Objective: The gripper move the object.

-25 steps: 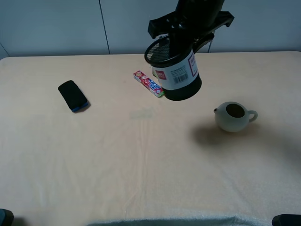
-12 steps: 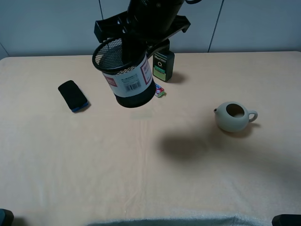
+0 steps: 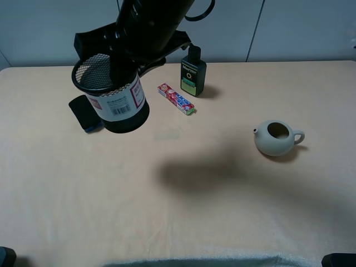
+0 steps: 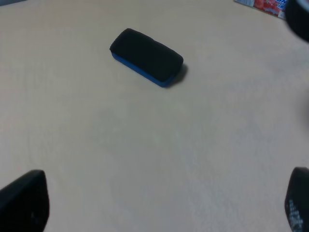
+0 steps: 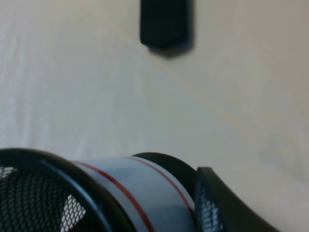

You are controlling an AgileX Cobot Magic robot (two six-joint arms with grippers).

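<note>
The black mesh pen cup (image 3: pixel 114 97) with its white and red barcode label hangs tilted in the air above the left part of the table. My right gripper (image 3: pixel 119 67) reaches across from the back and is shut on the cup's rim. In the right wrist view the cup (image 5: pixel 120 193) fills the lower part, with one finger (image 5: pixel 217 205) against its outer wall. My left gripper (image 4: pixel 154 203) is open and empty, high over the table, its fingertips (image 4: pixel 24 203) at the frame's corners.
A black block with a blue base (image 3: pixel 83 115) lies just behind the cup; it also shows in the left wrist view (image 4: pixel 146 56) and right wrist view (image 5: pixel 164 21). A red candy pack (image 3: pixel 176 99), a dark green bottle (image 3: pixel 193 72) and a cream teapot (image 3: pixel 276 137) stand further right.
My right gripper has carried the pen cup leftward across the table, from above the candy pack to above the black block. The bottle and candy pack are uncovered.
</note>
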